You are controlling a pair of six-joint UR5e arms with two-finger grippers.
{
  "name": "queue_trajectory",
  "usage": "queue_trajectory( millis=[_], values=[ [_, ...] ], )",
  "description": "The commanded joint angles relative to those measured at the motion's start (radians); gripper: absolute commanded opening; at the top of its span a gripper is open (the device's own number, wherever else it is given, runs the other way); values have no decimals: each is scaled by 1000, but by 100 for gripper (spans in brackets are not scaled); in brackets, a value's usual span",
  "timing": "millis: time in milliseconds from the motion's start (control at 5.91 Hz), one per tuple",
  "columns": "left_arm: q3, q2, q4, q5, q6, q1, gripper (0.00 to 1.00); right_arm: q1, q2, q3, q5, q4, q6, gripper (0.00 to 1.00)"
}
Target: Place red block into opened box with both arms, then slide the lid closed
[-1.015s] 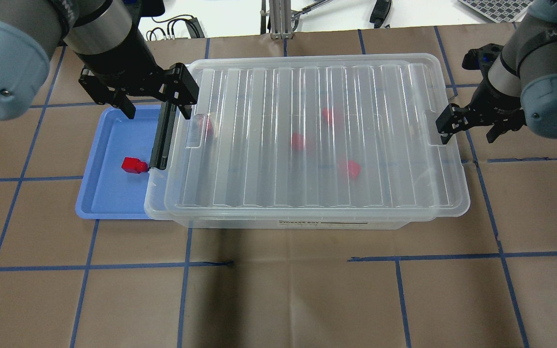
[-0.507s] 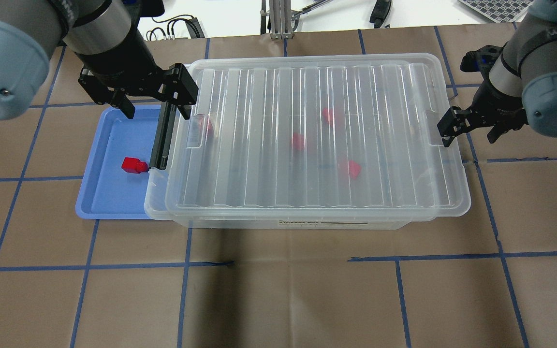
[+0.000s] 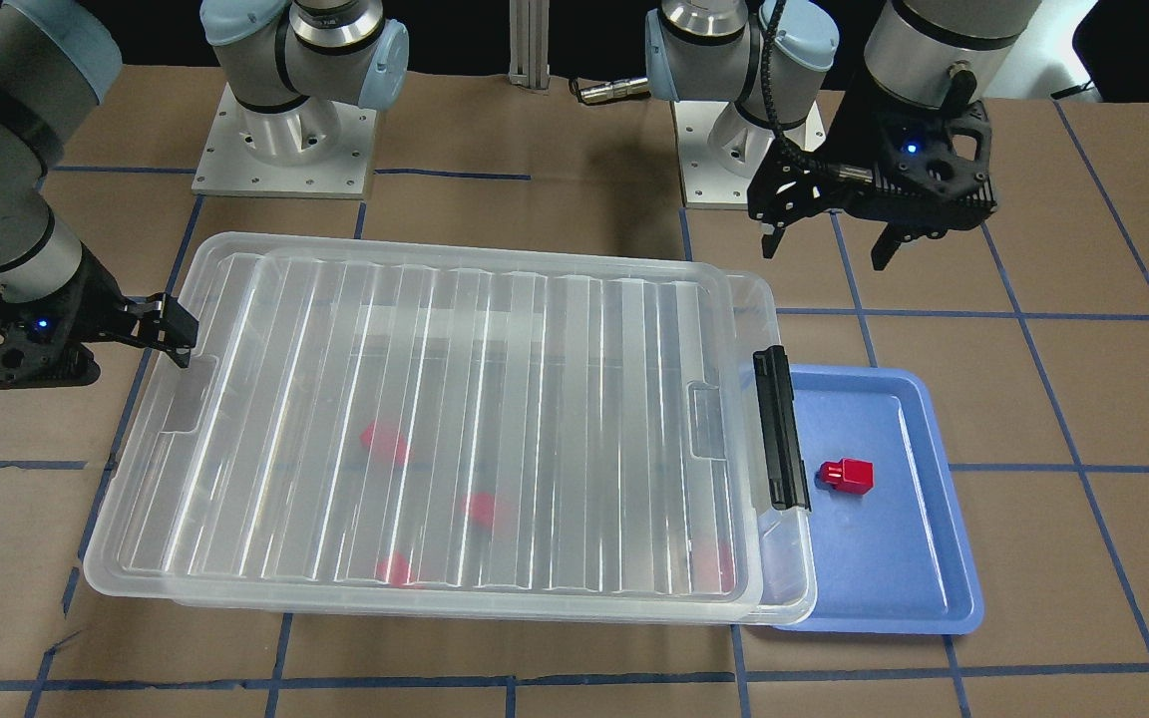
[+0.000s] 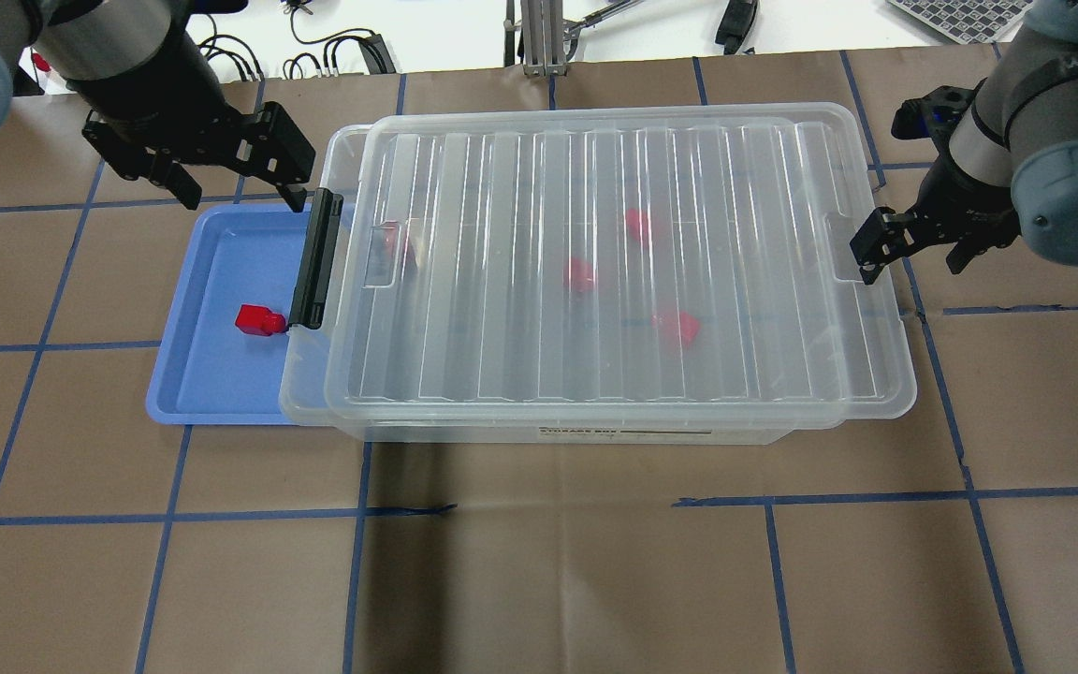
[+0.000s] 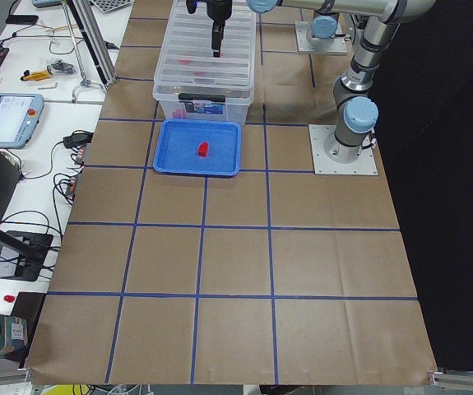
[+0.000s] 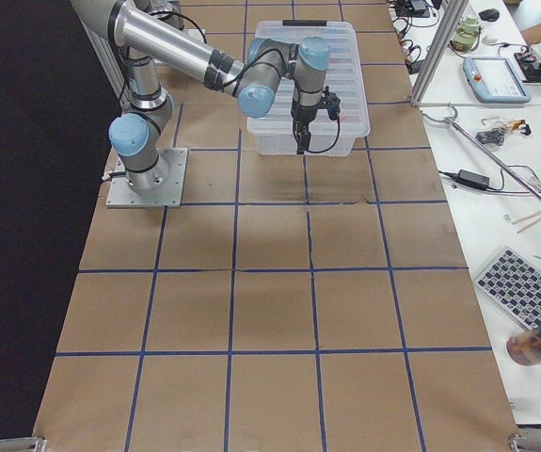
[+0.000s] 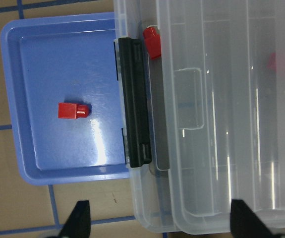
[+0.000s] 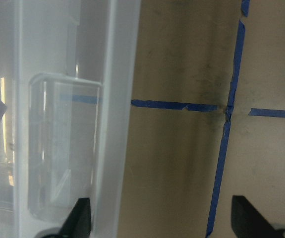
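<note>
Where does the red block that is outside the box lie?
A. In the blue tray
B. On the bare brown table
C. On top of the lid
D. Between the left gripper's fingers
A: the red block rests on the floor of the blue tray, a short way from the black latch bar, as the left wrist view also shows.

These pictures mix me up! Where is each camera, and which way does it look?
Front-facing: across the table, facing the robot's arm bases.
Overhead: behind the robot, looking down; left gripper, right gripper show.
Exterior left: table's left end; left arm near.
Exterior right: table's right end; right arm near.
Left wrist: down onto flat blue plastic tray; fingertips show.
Right wrist: down onto ribbed translucent plastic lid; fingertips show.
Both wrist views share it.
</note>
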Motion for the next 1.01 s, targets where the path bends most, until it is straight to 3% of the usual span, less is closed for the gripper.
queue_trajectory(
  millis=[0,338,846],
  values=[
    [-12,-8,-5,0,344,78,99,-43,0,1,-2,-1,-21,100],
    [-70,-47,23,10,787,112,98,-66,0,1,-6,-3,-54,100],
    [-189,-110,294,1,1364,220,98,-106,9,1,-26,-3,-81,100]
  ],
)
